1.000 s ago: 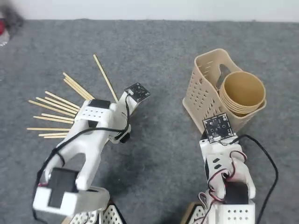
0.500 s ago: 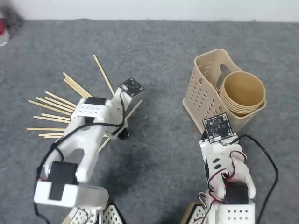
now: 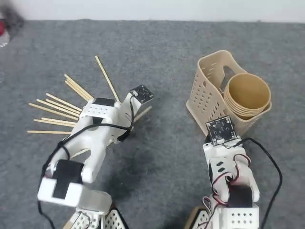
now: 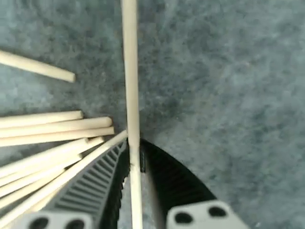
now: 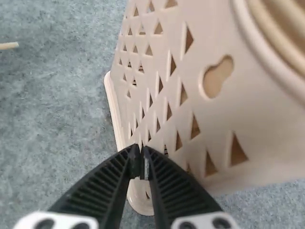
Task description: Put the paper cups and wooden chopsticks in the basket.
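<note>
One chopstick (image 4: 129,71) clamped in left tool (image 4: 134,147), now nearer basket (image 3: 205,95); right tool (image 5: 138,151) closed, unmoved.

Grey felt-like cover over the whole bench (image 3: 167,43), fuzzy texture, same grey in both wrist views. Pale white strip (image 3: 190,8) runs along the bench's far edge. At the far corner, 1 small red-and-white object (image 3: 2,29) cut off by the frame, with a dark grey blurred blob (image 3: 13,19) just beside it; cannot tell what either is.
</note>
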